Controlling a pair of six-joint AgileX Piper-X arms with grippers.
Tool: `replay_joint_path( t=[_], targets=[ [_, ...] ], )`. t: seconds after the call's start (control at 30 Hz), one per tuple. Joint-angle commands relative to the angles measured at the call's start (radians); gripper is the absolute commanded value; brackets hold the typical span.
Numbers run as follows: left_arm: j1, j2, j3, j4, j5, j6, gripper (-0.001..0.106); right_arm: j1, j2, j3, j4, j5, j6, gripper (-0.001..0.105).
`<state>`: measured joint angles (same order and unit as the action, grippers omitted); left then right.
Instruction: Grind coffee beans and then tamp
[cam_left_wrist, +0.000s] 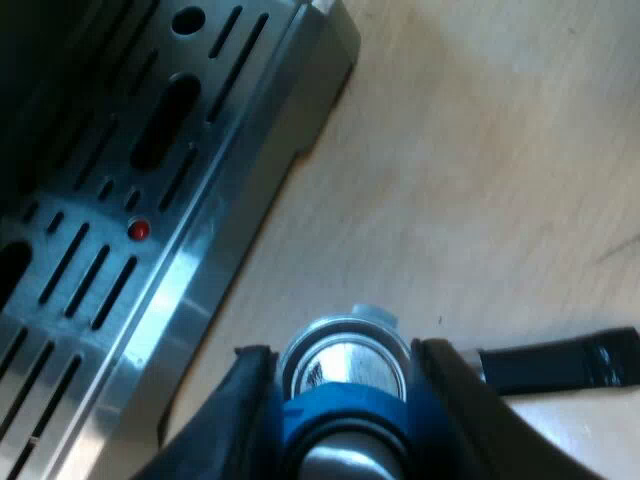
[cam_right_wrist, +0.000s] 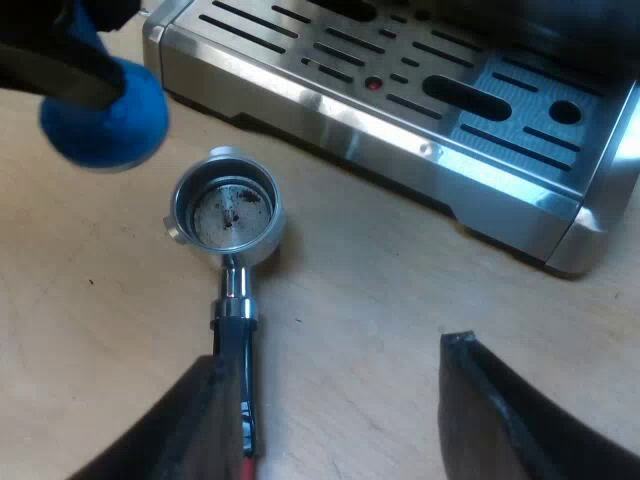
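Observation:
My left gripper is shut on the blue tamper, which hangs just over the metal holder's basket. The basket holds only dark specks. The holder lies flat on the wooden table in front of the espresso machine, and its dark handle runs toward my right gripper. That gripper is open with nothing between its fingers, and one finger is close beside the handle near its red end. In the right wrist view the tamper hangs a little off the basket's rim.
The espresso machine's slotted steel drip tray runs along the table close to the holder, with a small red dot among the slots. Bare wooden tabletop surrounds the holder.

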<state>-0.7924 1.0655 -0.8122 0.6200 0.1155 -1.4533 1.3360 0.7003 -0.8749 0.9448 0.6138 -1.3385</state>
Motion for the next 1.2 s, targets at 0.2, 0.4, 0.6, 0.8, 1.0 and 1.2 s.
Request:
replay_joint_path(
  t=[0.2, 0.4, 0.6, 0.8, 1.0, 1.2],
  targets=[
    [-0.004, 0.049, -0.009, -0.056, -0.007, 0.006, 0.001, -0.007, -0.004, -0.004, 0.002, -0.042, -0.034, 0.047],
    [-0.004, 0.085, -0.009, -0.092, 0.029, 0.006, 0.001, -0.007, -0.004, -0.004, 0.002, -0.042, -0.058, 0.047],
    [-0.008, 0.108, -0.009, -0.103, 0.034, 0.006, 0.001, -0.007, -0.004, -0.004, -0.022, -0.017, -0.109, 0.047],
    [-0.008, 0.11, -0.009, -0.103, 0.034, 0.006, 0.001, -0.007, -0.004, 0.09, -0.155, 0.023, -0.146, 0.047],
    [-0.008, 0.11, -0.009, -0.099, 0.034, 0.006, 0.001, -0.007, -0.004, 0.198, -0.286, 0.01, -0.139, 0.047],
    [-0.008, 0.11, -0.009, -0.099, 0.034, 0.006, 0.001, -0.007, -0.004, 0.274, -0.393, 0.01, -0.139, 0.047]
  ],
)
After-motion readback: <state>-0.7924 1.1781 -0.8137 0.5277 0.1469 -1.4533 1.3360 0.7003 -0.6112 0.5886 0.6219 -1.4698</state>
